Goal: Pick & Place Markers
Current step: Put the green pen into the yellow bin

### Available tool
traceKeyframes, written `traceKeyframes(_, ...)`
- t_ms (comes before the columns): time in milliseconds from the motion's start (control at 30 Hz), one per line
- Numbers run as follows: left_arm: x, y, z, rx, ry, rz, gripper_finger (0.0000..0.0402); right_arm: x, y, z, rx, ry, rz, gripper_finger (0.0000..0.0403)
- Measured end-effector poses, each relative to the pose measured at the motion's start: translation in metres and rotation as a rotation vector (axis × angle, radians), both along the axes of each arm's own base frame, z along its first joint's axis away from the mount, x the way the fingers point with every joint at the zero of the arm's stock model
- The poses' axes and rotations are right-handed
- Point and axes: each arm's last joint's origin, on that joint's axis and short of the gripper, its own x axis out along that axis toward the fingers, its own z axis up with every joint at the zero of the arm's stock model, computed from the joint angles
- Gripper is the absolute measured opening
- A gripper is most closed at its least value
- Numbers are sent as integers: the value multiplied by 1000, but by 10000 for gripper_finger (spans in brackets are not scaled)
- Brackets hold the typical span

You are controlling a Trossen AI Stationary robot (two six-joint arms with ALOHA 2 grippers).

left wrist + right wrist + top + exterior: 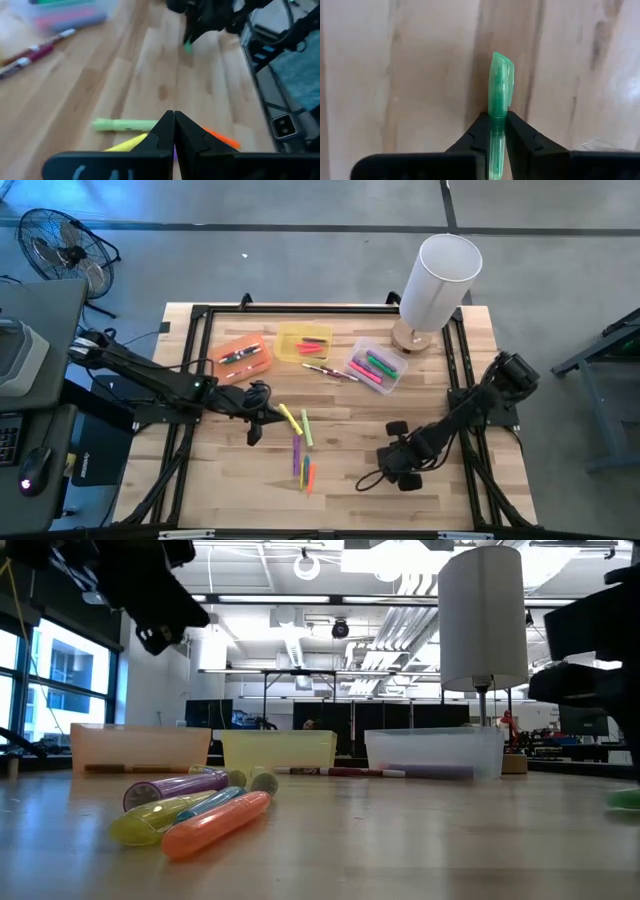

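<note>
Three small bins are seen in a row in the high view: an orange bin with dark pens in it, a yellow bin with red and dark markers, and a clear bin with pink and green markers. Two dark-red pens lie on the counter between the yellow and clear bins. A loose cluster of markers is spread at the counter's middle; about six can be counted, in yellow, green, purple and orange. A white cylindrical lamp stands behind the clear bin. The left gripper is placed beside the cluster, the right gripper apart from it.

In the low view, the three bins are lined up behind the cluster, and the lamp rises above the clear bin.

In the left wrist view, the left gripper is shown fully closed and empty above the yellow, green and orange markers.

In the right wrist view, a green marker is clamped between the right gripper's fingers, just above the counter.
</note>
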Motion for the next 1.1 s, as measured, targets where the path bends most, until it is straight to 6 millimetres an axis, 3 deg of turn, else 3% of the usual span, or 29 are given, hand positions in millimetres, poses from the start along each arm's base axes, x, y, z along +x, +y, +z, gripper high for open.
traceKeyframes(267, -38, 15, 15, 113, -29, 43, 0, 16, -27, 9, -24, -86, -136, 26)
traceKeyframes(467, -66, 24, 4, 146, -98, 48, 0, 50, -60, 33, -5, -214, -310, 26)
traceKeyframes(633, -83, 30, -9, 187, -156, 28, 0, 95, -90, 82, -45, -390, -279, 26)
traceKeyframes(800, -93, 33, -23, 238, -172, 8, 0, 147, -133, 124, -182, -487, -217, 26)
traceKeyframes(933, -98, 35, -30, 255, -185, 8, 0, 199, -174, 129, -240, -504, -169, 26)
traceKeyframes(1100, -102, 36, -35, 268, -144, 5, 0, 248, -236, 111, -249, -496, -236, 26)
